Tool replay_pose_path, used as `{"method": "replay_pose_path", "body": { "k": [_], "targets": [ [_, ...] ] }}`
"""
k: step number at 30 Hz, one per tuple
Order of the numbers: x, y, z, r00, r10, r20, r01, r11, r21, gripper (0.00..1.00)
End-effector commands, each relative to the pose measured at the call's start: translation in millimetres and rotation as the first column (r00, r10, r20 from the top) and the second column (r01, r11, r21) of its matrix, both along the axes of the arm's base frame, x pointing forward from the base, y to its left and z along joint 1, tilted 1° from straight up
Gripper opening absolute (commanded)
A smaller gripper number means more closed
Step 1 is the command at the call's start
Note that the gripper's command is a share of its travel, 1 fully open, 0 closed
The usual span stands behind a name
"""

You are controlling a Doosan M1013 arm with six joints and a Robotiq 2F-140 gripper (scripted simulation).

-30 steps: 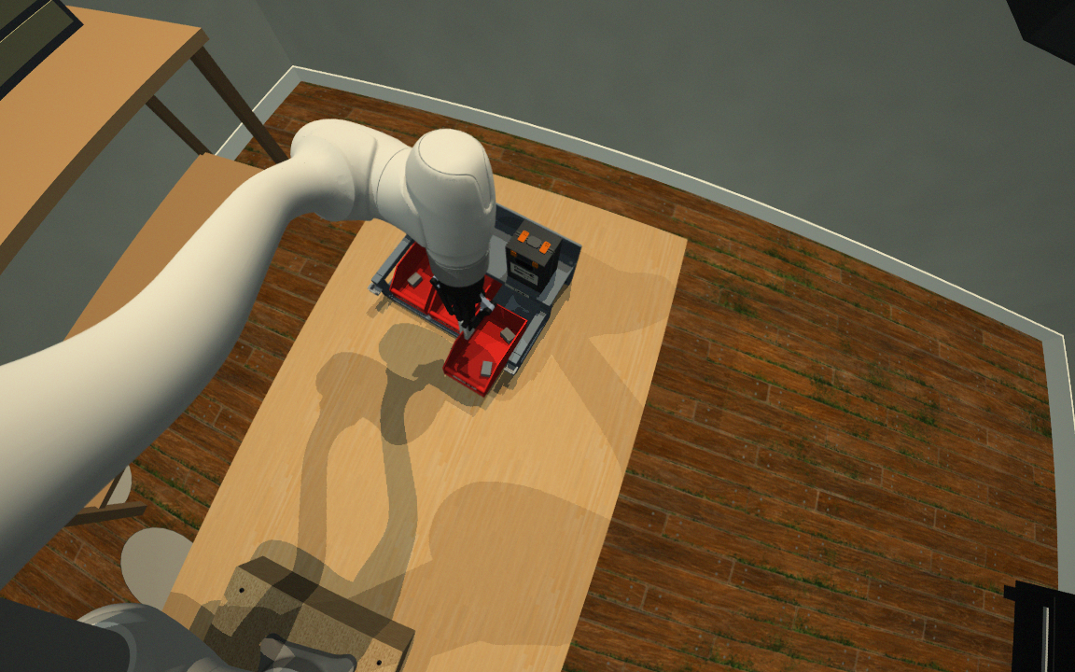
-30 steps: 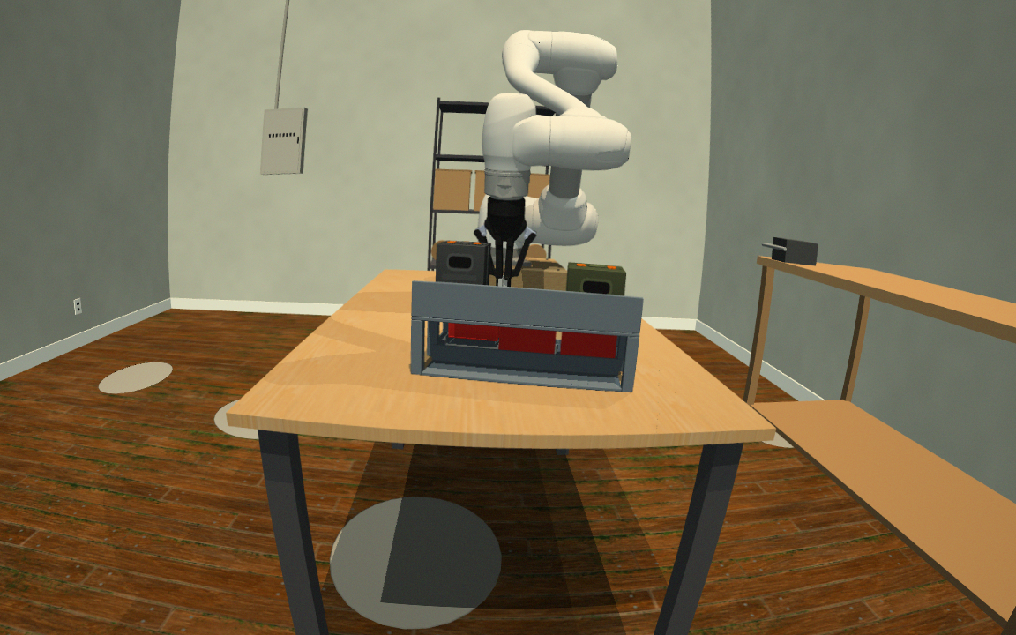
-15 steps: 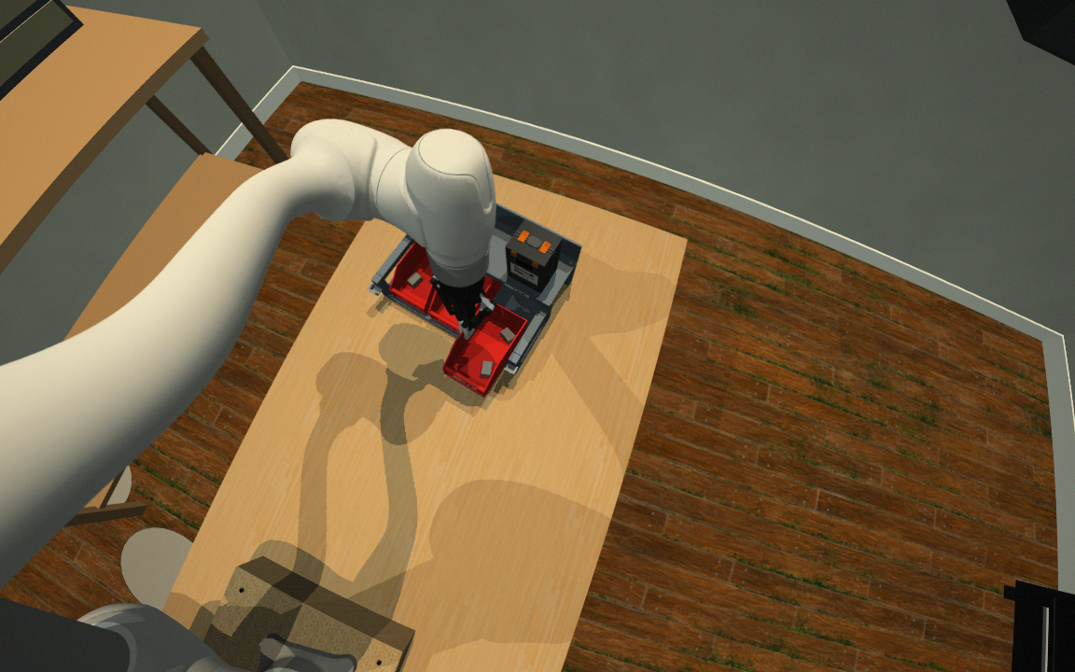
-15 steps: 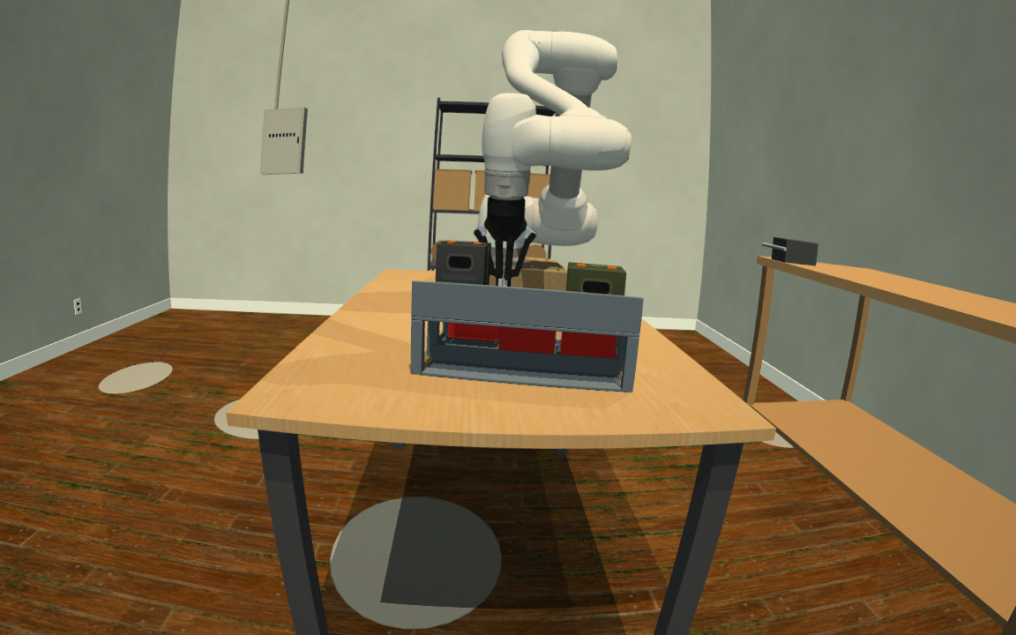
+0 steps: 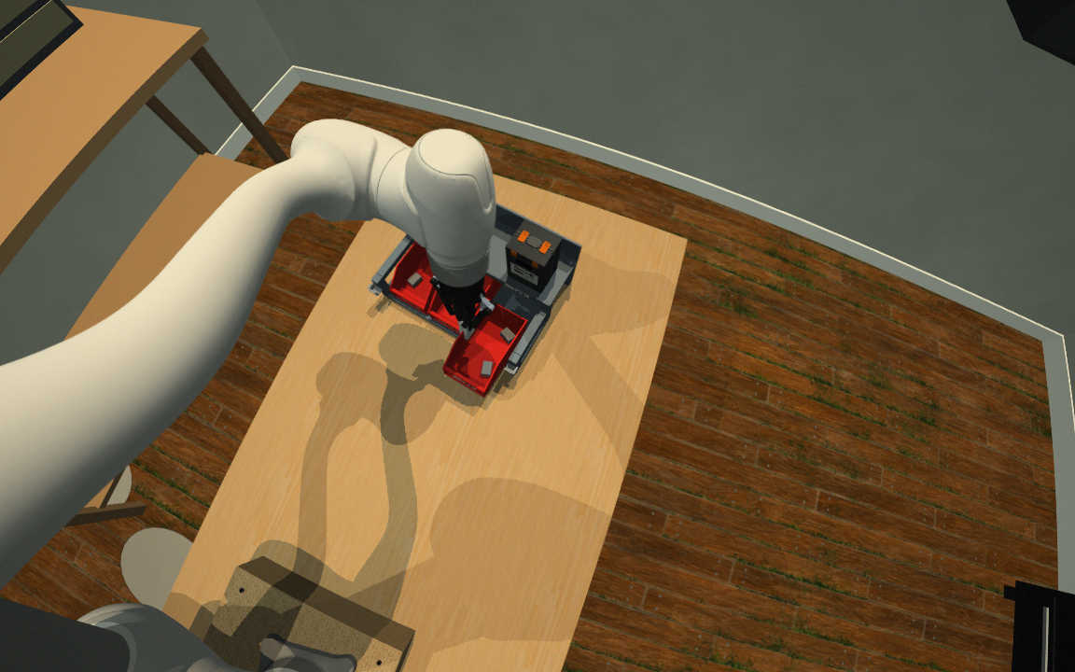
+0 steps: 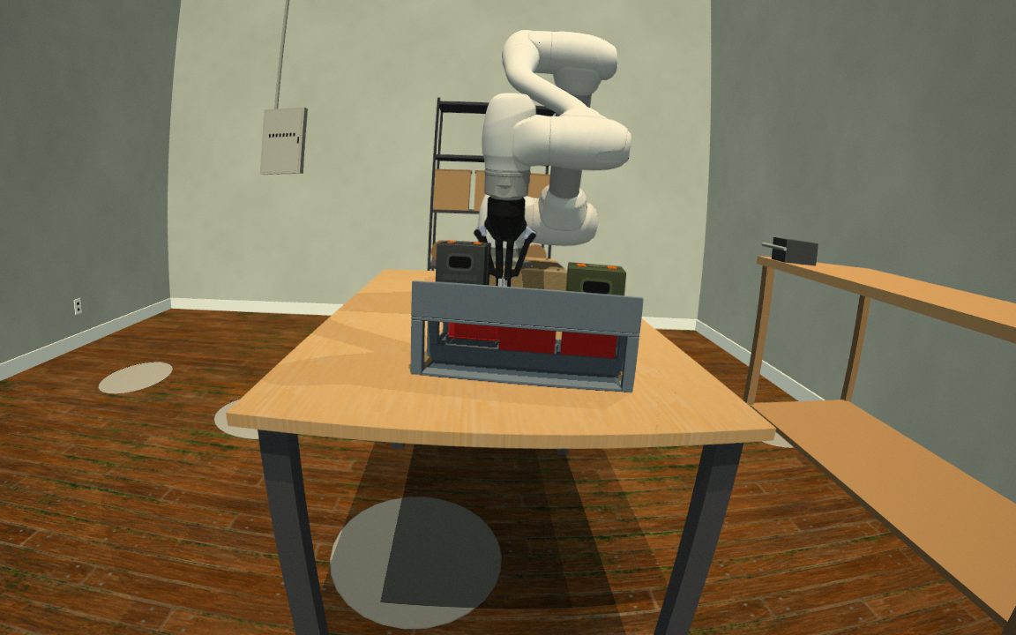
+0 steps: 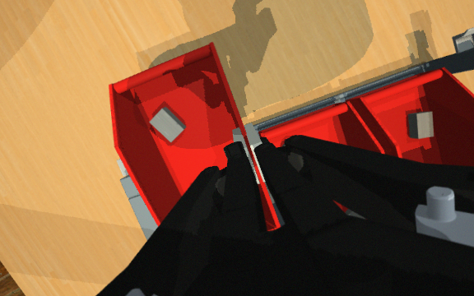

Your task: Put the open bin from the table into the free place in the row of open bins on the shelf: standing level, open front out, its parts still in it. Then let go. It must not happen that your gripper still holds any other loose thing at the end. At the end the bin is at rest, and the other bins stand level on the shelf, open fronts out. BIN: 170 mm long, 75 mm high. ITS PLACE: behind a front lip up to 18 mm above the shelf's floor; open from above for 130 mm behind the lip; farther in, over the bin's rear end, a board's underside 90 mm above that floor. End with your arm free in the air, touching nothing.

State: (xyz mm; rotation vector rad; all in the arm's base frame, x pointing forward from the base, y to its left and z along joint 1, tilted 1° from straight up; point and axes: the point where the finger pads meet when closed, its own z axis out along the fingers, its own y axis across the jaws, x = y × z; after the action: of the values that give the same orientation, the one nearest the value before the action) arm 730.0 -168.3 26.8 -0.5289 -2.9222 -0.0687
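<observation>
The red open bin sticks out over the front lip of the grey shelf, at the right end of the row in the top view. Its open front points away from the shelf. Grey parts lie inside it. My gripper is shut on the bin's thin side wall next to the row. Two other red bins stand behind the lip. In the exterior view only the bins' red backs show through the shelf.
A dark box with orange clips stands on the shelf's top board, and a green box beside it. The shelf stands on a wooden table. A cardboard block sits by the arm's base. A bench stands along one side of the room.
</observation>
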Motion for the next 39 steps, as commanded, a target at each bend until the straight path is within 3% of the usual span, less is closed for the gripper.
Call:
{"method": "replay_pose_path", "body": {
  "k": [1, 39],
  "targets": [
    [0.0, 0.0, 0.2, 1.000, 0.000, 0.000, 0.000, 1.000, 0.000, 0.00],
    [0.1, 0.2, -8.3, 1.000, 0.000, 0.000, 0.000, 1.000, 0.000, 0.00]
  ]
}}
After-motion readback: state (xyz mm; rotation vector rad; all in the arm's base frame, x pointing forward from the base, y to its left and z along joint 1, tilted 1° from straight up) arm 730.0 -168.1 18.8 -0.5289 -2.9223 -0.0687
